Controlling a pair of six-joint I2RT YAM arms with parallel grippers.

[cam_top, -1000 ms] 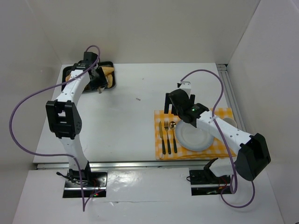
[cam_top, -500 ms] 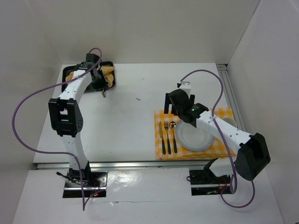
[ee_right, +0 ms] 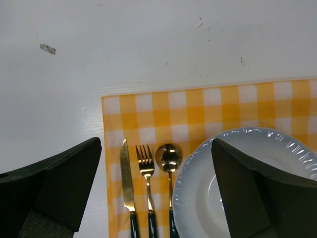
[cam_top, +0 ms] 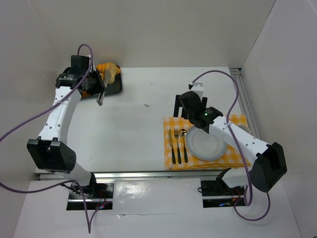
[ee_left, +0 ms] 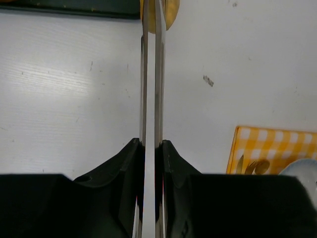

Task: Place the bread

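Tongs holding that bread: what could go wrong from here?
The bread looks pinched only at the far tips of the tongs, so it might slip out on the long way to the plate. The right hand hangs open near the cutlery beside that plate, so the arms might bump.

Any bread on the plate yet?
No, the plate's visible face is bare white, and the bread sits far left by the tray.
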